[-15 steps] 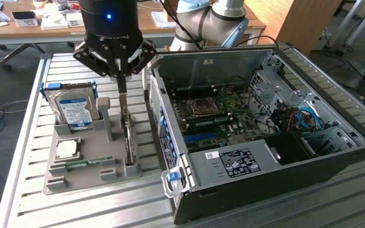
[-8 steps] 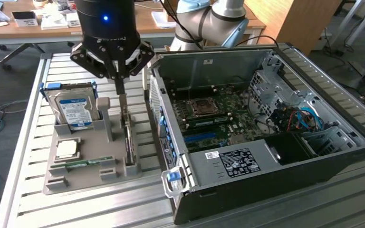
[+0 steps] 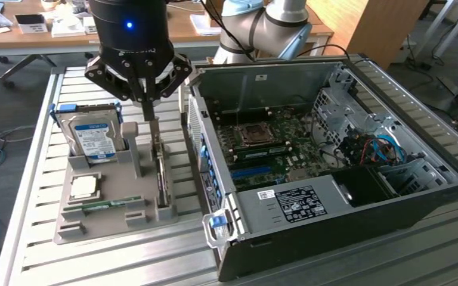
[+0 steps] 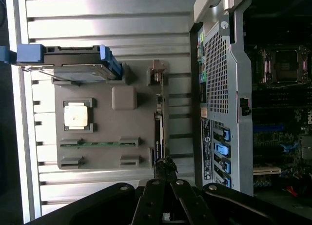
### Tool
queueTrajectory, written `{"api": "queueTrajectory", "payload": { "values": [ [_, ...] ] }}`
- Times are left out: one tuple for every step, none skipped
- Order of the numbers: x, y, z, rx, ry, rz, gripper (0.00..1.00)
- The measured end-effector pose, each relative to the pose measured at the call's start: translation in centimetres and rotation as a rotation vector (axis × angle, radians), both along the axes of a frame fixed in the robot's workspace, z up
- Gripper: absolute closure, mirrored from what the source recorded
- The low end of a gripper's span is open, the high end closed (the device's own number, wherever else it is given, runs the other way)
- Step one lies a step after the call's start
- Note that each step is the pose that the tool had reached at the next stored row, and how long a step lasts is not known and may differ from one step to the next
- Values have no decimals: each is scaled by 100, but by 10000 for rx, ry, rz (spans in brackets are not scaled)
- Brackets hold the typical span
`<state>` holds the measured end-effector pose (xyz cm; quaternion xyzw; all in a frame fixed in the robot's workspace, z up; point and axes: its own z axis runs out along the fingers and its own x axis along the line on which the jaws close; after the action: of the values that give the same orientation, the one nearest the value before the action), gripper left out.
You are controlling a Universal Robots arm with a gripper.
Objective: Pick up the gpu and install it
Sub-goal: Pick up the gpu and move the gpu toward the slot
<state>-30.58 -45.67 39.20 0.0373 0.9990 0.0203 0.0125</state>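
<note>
Slatted table [image 3: 30,196] carried a grey holder [image 3: 126,223] beside the open computer case [image 3: 333,149]. The gpu [image 3: 160,173] stood on edge in the holder's slot nearest the case, leaving its upper edge exposed for pinching. The fingers [image 3: 145,101] were clenched on that edge, and the card apparently not yet lifted out.

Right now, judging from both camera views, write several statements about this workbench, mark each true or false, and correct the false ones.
1. The gpu stands on its edge in the gray holder. True.
2. The hard drive lies flat inside the computer case. False: it stands upright in the holder, outside the case.
3. The end effector is closed on the gpu's upper edge. True.
4. The computer case has its side panel on. False: the side is open and the motherboard is exposed.
5. The gpu is already seated on the motherboard. False: it is in the holder.
</note>
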Motion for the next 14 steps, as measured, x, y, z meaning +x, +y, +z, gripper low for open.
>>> {"api": "queueTrajectory", "payload": {
  "values": [
    [0,0,0,0,0,0,89],
    [0,0,0,0,0,0,89],
    [0,0,0,1,0,0,89],
    [0,0,0,0,0,0,89],
    [0,0,0,0,0,-1,89],
    [0,0,0,0,0,-1,89],
    [0,0,0,1,0,-1,89],
    [0,0,0,0,0,-1,89],
    [0,0,0,0,0,0,89],
    [0,0,0,0,1,0,89],
    [0,0,0,1,0,0,89],
    [0,0,0,0,0,0,89],
    [0,0,0,0,0,0,83],
    [0,0,0,0,0,0,77]
  ]
}}
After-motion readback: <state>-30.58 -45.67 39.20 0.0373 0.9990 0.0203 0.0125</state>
